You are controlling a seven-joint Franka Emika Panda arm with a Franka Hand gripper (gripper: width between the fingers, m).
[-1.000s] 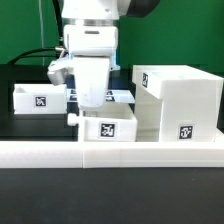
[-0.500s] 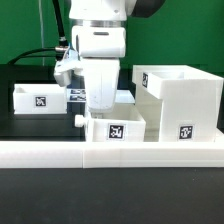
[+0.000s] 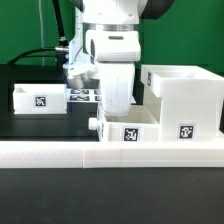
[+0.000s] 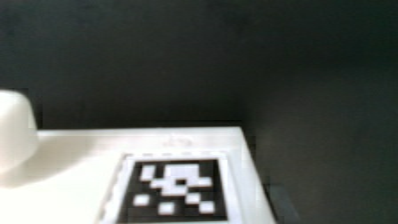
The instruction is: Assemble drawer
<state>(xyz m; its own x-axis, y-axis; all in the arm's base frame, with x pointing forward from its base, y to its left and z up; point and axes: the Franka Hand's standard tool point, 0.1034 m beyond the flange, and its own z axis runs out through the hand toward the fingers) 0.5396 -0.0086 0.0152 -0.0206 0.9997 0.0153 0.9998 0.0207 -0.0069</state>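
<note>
A small white tray (image 3: pixel 132 131) with a tag on its front and a knob on its side stands in the middle, against the rail. Its right end touches the boxy white housing (image 3: pixel 185 100). My gripper (image 3: pixel 118 108) reaches down into this tray from above and appears shut on its wall; the fingertips are hidden behind the tray. The wrist view shows a tagged white face of the tray (image 4: pixel 89 150) very close, with no fingers in it. A second small tray (image 3: pixel 38 98) stands apart at the exterior view's left.
The long low white rail (image 3: pixel 60 153) runs across the front. The marker board (image 3: pixel 84 96) lies flat behind the trays on the black table. A green wall stands at the back.
My gripper and the middle tray have moved together toward the exterior view's right, up to the housing. The left tray has not moved, but the housing has been pushed slightly.
</note>
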